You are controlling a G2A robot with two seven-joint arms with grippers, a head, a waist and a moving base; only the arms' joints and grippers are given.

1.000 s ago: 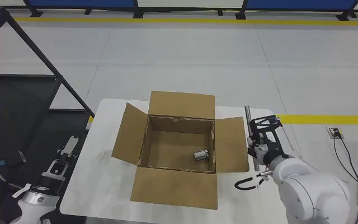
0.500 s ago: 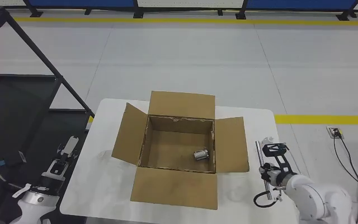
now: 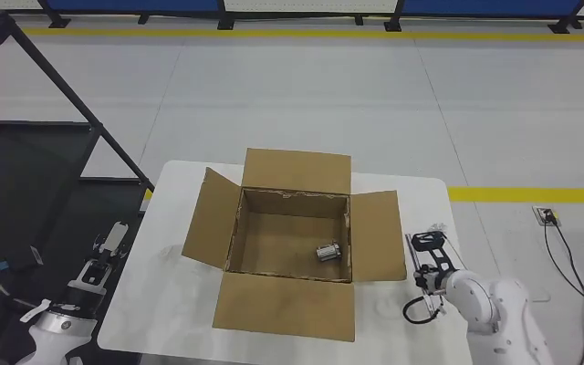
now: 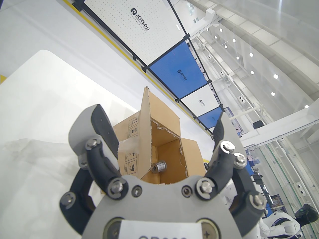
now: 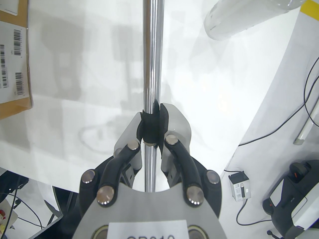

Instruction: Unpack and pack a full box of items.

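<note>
An open cardboard box (image 3: pixel 294 315) stands in the middle of the white table (image 3: pixel 178 306). A small metal cylinder part (image 3: pixel 328 252) lies on its floor near the right wall, also seen as the metal part (image 4: pixel 158 167). My right gripper (image 5: pixel 152 123) is shut on a long chrome rod (image 5: pixel 152 50), low over the table to the right of the box. From above, the right gripper (image 3: pixel 429 265) sits just past the right flap. My left gripper (image 4: pixel 162 130) is open and holds nothing. It is off the table's left edge, facing the box (image 4: pixel 159 148).
A white plastic-wrapped tube (image 5: pixel 249 6) lies on the table to the right of the rod's far part. The box's right flap (image 5: pixel 12 50) with barcode labels lies beside the rod. Cables and a small adapter (image 5: pixel 239 190) lie on the floor past the table's right edge.
The right arm has carried the rod away from the box's right flap, out to the table's right side and down close to the surface. The left arm has not moved.
</note>
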